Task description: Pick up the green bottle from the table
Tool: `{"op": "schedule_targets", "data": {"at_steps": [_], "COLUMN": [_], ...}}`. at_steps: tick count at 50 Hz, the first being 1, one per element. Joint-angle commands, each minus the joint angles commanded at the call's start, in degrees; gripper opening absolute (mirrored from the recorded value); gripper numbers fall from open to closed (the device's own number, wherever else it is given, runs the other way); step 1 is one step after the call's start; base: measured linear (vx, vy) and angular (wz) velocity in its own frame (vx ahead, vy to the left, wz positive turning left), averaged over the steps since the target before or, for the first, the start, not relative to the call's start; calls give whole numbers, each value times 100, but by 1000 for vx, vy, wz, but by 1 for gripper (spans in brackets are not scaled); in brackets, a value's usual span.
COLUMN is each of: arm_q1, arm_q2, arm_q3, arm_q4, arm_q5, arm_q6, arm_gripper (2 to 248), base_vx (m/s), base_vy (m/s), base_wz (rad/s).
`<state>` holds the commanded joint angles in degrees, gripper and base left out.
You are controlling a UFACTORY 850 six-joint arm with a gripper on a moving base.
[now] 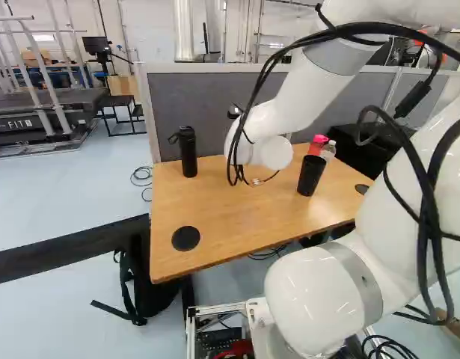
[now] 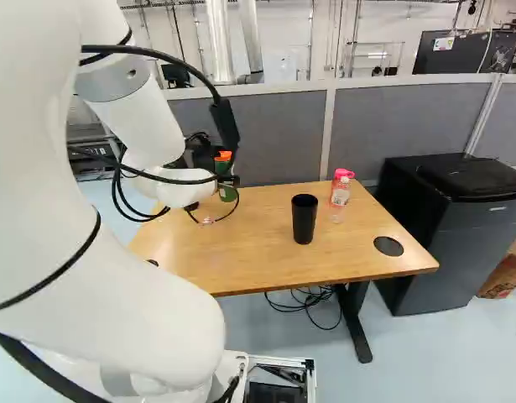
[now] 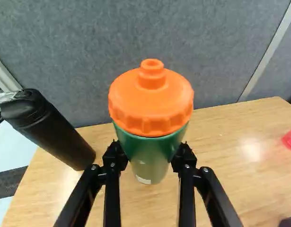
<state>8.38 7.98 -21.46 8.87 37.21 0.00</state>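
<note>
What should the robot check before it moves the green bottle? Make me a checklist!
1. Pincer touching the green bottle on both sides: ok.
2. Orange cap on the bottle: ok.
3. Bottle lifted off the table: cannot tell.
4. Black flask apart from the green bottle: ok.
5. Black cup standing upright: ok.
6. Grip tight enough to lift: cannot tell.

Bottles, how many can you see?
4: green bottle by the hand, black bottle near that, red bottle and clear bottle by the black cup. More may be hidden.
</note>
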Motion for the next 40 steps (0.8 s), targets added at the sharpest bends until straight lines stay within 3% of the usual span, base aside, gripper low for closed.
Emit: {"op": "schedule_targets", "data": {"at_steps": [20,40], "arm_q1": [-168,-465], "arm_q2": [161,445], "arm_q3": [331,914], "arm_q4": [-178,-492], "arm_q5": [257,710], "arm_q6": [0,0], "arm_gripper": [44,44], "base_vx": [0,0], "base_vy": [0,0], "base_wz": [0,0]}}
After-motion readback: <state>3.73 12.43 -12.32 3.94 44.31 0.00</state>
